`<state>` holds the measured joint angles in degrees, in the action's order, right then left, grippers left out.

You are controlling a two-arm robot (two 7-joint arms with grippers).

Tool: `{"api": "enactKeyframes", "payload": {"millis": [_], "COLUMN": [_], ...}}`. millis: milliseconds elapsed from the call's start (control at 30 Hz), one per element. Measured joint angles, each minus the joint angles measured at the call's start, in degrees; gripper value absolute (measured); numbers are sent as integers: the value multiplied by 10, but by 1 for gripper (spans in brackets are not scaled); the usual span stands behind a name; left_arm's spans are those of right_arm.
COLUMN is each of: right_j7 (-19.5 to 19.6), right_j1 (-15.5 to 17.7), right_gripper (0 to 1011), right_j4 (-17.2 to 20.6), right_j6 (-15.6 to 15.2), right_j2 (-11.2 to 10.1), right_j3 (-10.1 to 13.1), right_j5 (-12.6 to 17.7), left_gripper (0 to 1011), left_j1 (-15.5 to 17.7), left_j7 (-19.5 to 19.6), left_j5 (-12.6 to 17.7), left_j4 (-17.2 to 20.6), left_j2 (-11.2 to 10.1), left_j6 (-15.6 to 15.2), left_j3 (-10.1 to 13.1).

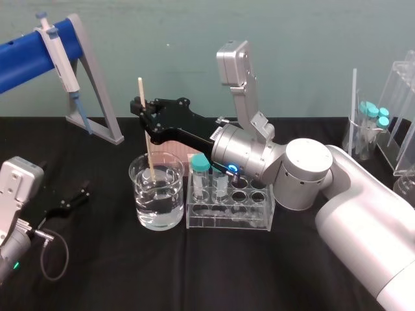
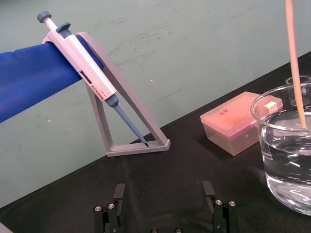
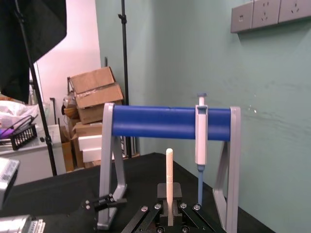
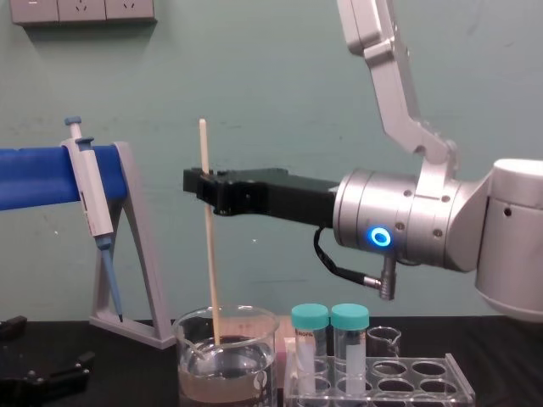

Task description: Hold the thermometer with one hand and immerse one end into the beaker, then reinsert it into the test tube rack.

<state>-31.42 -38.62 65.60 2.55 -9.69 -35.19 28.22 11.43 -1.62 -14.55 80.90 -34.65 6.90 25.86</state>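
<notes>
Right end effector point(image 1: 142, 110) clamps thin cream thermometer point(image 1: 148, 152), tip in glass beaker point(image 1: 170, 207); left end effector point(image 2: 164, 190) rests, fingers point(image 2: 119, 194) apart.

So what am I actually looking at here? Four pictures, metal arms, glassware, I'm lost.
It is one moment seen by four cameras on a two-armed robot: one on its head looking down, one on its chest looking across the table, one on each wrist. The black right gripper, on the big silver arm, pinches the thermometer, a thin cream rod, upright, its lower end down in the beaker of liquid. Beside the beaker stands the clear test tube rack with two teal-capped tubes. The left gripper sits open and empty, low at the robot's left. Behind, a pipette hangs on a grey stand.
</notes>
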Motion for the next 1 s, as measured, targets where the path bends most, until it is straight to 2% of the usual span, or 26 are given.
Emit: {"api": "enactKeyframes", "payload": {"millis": [567, 1000], "right_j7": [-12, -19], "right_j1": [10, 17], "right_gripper": [53, 53], "right_j4": [-51, -71], "right_j6": [42, 44], "right_j2": [17, 27], "right_j3": [15, 26], "right_j5": [-32, -44], "left_gripper": [1004, 1004], "left_j1": [0, 0], "left_j7": [0, 0], "left_j5": [0, 0], "left_j4": [0, 0], "left_j2": [0, 0], "left_j6": [0, 0], "left_j3": [0, 0]}}
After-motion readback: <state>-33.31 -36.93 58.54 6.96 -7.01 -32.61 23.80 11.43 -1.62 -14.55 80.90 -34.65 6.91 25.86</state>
